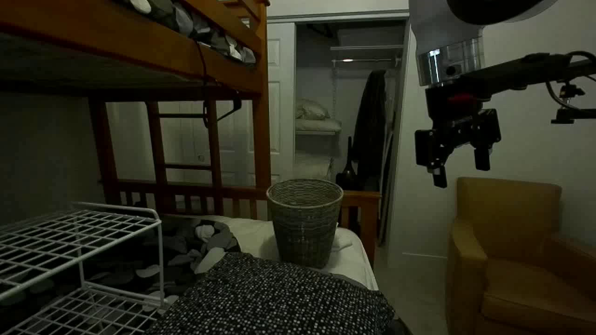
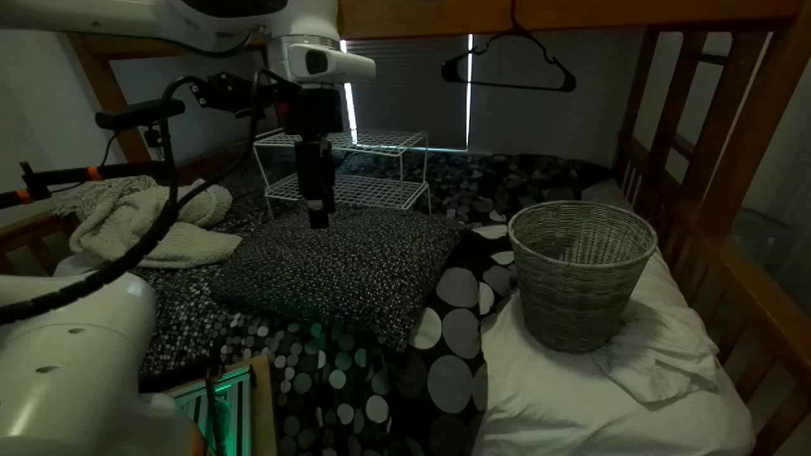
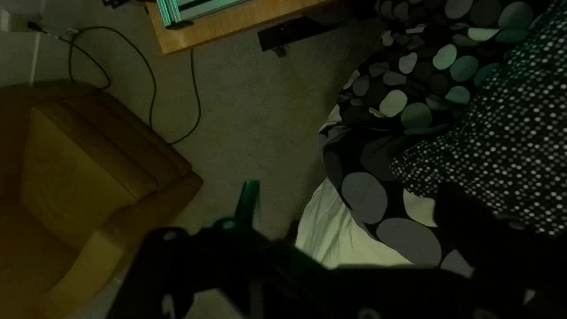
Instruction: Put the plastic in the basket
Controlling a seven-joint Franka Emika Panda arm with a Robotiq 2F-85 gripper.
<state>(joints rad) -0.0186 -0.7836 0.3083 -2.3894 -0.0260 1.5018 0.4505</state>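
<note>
The round grey-beige woven basket (image 1: 305, 237) stands upright on the white sheet of the lower bunk; it also shows in an exterior view (image 2: 576, 304). A dim darker patch shows inside it, and I cannot tell what it is. I cannot make out any piece of plastic for certain in the views. My gripper (image 1: 461, 170) is open with nothing between its fingers. It hangs high, pointing down, well apart from the basket. In an exterior view the gripper (image 2: 320, 218) shows side-on above the dotted pillow. In the wrist view its fingers (image 3: 350, 190) are wide apart.
A white wire rack (image 2: 342, 145) stands behind the dotted pillow (image 2: 336, 272). A black hanger (image 2: 507, 82) hangs from the upper bunk. A crumpled white cloth-like thing (image 2: 665, 354) lies beside the basket. A wooden rail (image 2: 747, 316) borders the bed. A tan armchair (image 1: 507, 251) stands off the bed.
</note>
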